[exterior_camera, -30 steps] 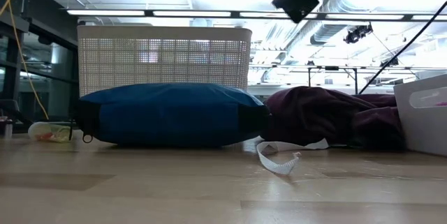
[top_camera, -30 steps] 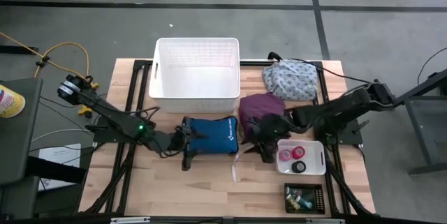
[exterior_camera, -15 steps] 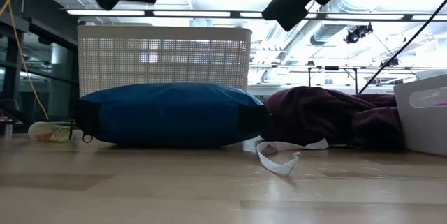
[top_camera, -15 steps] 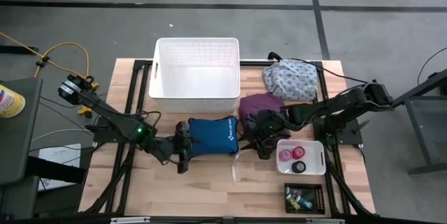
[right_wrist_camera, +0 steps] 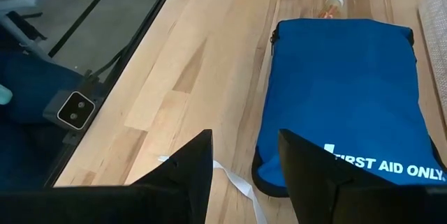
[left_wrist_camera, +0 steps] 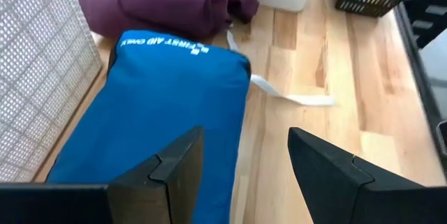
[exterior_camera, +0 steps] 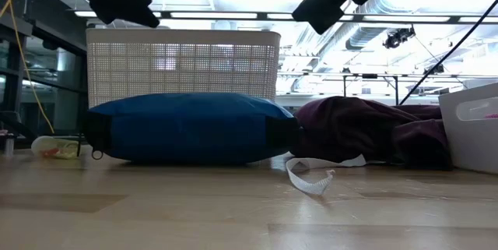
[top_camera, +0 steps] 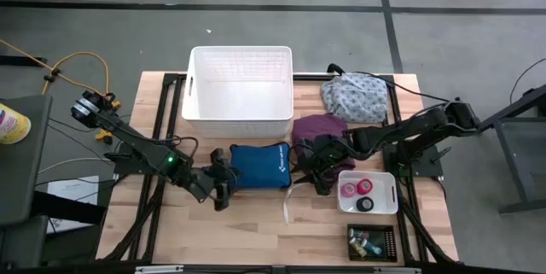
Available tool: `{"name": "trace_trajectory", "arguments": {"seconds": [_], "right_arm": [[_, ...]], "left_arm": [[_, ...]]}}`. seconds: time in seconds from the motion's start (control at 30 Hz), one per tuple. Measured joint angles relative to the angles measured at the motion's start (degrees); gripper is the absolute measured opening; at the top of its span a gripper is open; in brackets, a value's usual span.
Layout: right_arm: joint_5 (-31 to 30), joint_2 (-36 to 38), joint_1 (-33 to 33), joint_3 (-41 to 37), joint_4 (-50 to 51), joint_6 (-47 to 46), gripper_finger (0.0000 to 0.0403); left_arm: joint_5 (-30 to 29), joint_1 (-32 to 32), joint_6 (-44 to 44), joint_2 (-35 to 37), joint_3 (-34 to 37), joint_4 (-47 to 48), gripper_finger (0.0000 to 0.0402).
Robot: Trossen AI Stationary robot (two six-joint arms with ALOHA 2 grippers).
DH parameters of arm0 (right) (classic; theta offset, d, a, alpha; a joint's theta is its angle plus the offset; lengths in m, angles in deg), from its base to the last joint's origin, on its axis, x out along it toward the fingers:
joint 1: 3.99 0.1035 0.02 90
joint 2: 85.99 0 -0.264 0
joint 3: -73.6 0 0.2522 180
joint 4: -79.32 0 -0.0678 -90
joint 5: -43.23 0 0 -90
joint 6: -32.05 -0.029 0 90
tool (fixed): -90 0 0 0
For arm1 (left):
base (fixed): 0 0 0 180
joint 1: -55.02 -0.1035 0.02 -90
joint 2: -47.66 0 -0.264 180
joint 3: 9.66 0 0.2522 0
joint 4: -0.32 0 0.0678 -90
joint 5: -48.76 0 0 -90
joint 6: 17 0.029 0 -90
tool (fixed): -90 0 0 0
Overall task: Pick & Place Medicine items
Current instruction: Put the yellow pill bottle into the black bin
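High view: medicine rolls point(top_camera: 359, 190) sit in the white bin point(top_camera: 390, 177) near the table's right front corner. The left gripper point(top_camera: 220, 190), jaws open and empty, has shifted to the blue pouch's point(top_camera: 258, 165) left end. The right gripper point(top_camera: 310, 174), open and empty, hovers at the other end, suggesting the pouch gets handled first.

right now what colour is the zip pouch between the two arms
Blue, with white lettering; the pouch shows best in the right wrist view.

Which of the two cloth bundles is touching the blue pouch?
The purple bundle, pressed against the blue pouch; the floral bundle lies apart, farther back.
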Motion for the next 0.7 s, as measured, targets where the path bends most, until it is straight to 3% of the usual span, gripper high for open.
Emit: {"name": "trace_trajectory", "arguments": {"seconds": [0.4, 0.6, 0.7], "right_arm": [[0.0, 0.0, 0.0, 0.0, 0.0, 0.0, 0.0149], [0.0, 0.0, 0.0, 0.0, 0.0, 0.0, 0.0149], [0.0, 0.0, 0.0, 0.0, 0.0, 0.0, 0.0149]], "left_arm": [[0.0, 1.8, 1.1, 0.0, 0.0, 6.5, 0.0203], [0.0, 1.8, 1.1, 0.0, 0.0, 14.3, 0.0203], [2.9, 2.3, 1.5, 0.0, 0.0, 19.0, 0.0203]]}}
